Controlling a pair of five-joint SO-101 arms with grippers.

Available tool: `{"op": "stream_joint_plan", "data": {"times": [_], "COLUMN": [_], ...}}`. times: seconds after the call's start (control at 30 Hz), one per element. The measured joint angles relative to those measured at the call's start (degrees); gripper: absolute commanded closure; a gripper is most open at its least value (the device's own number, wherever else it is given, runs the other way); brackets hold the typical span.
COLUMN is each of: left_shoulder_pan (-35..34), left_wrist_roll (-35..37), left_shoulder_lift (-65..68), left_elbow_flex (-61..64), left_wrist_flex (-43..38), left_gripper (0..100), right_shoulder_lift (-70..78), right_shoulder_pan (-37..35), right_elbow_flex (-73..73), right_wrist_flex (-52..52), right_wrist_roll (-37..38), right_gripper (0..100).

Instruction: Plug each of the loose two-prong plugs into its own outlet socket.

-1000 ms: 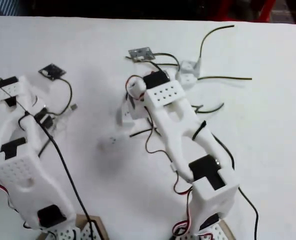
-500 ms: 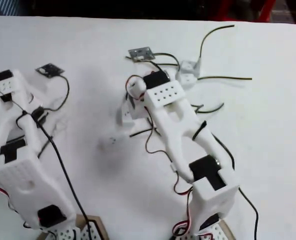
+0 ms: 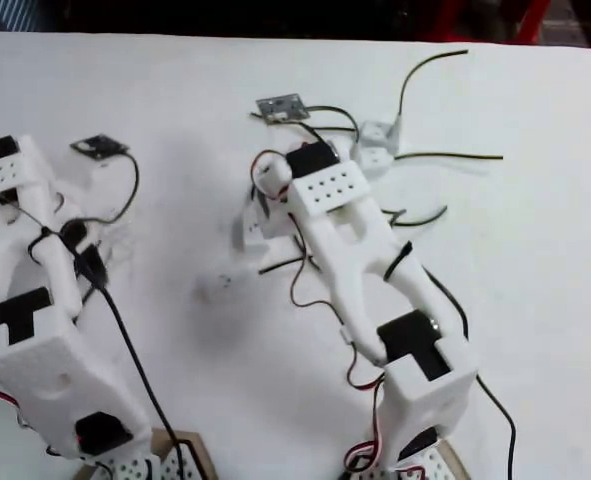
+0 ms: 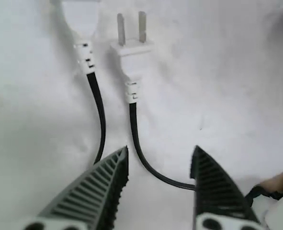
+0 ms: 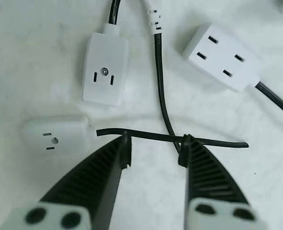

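While its fingers stand apart, left gripper [image 4: 160,158] hangs over the black cord [image 4: 135,139] of a white two-prong plug [image 4: 130,52] lying flat on the table [image 4: 227,72]. Right gripper [image 5: 155,143], fingers likewise apart, straddles a black wire [image 5: 151,136]; near it, a corded outlet socket [image 5: 104,69] and a smaller socket [image 5: 55,135].

No readable text, label, number or sign appears anywhere.
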Motion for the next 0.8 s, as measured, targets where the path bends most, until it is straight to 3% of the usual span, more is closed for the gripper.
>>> {"op": "stream_joint_plan", "data": {"times": [0.43, 0.6, 0.67, 0.8], "left_shoulder_pan": [-3.3, -3.4, -3.4, -3.2], "left_wrist_roll": [0.0, 0.1, 0.1, 0.1], "left_shoulder_lift": [0.0, -0.9, -0.9, -1.3], "left_elbow_flex": [15.1, 17.1, 17.7, 20.3], "left_wrist_flex": [-24.3, -27.1, -27.8, -29.6], "left_gripper": [69, 70, 76, 98], "right_shoulder_lift": [0.0, 0.0, 0.0, -0.2], "right_shoulder_pan": [0.0, 0.0, 0.0, 0.0], "right_elbow_flex": [0.0, 0.0, 0.0, 0.0], "right_wrist_flex": [0.0, 0.0, 0.0, 0.0], "right_wrist_roll": [0.4, 0.8, 1.0, 1.1], "right_gripper": [83.3, 83.3, 83.3, 83.8]}}
